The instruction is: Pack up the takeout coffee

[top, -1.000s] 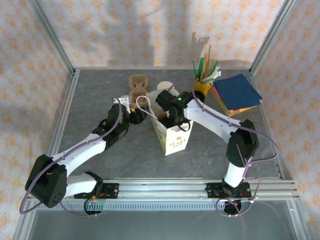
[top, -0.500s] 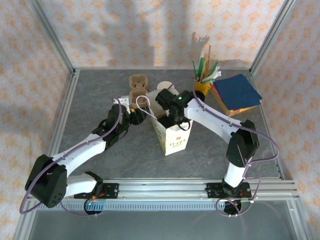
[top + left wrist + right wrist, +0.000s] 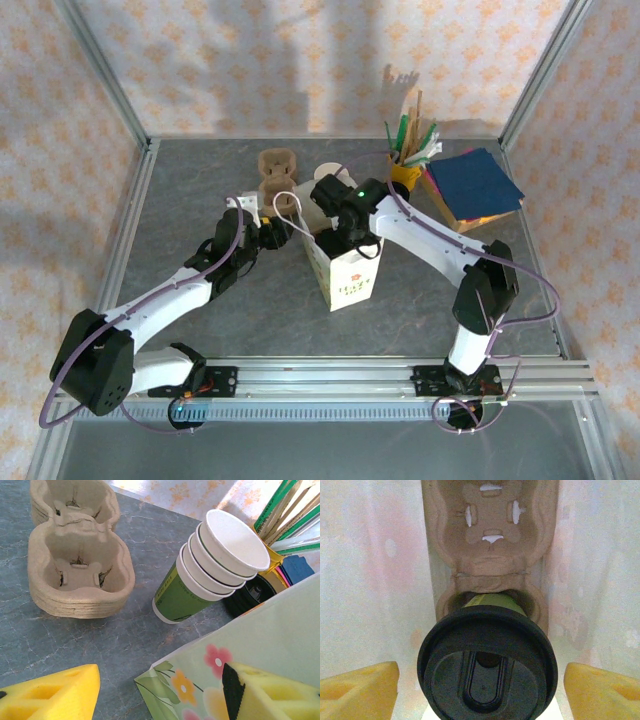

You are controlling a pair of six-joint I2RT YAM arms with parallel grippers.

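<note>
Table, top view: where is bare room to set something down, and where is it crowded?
Free: the near strip of table between the paper bag and the front rail, and the far-left corner beside the cup carriers. Crowded: the back row, carriers, stacked cups, stirrer pot and napkins.

takeout coffee (image 3: 487, 667): bottom cropped by edge, cup body mostly hidden.

Inside the paper bag (image 3: 370, 570) the walls stand close on both sides. A cup carrier (image 3: 490, 545) covers the bottom. The coffee cup (image 3: 487, 670) fills its near hole; the far hole is free. Behind the bag, a stack of paper cups (image 3: 210, 565) and a pile of cup carriers (image 3: 75, 570) leave a thin strip of table (image 3: 140, 550) between them. In front of the bag the table is bare.
</note>
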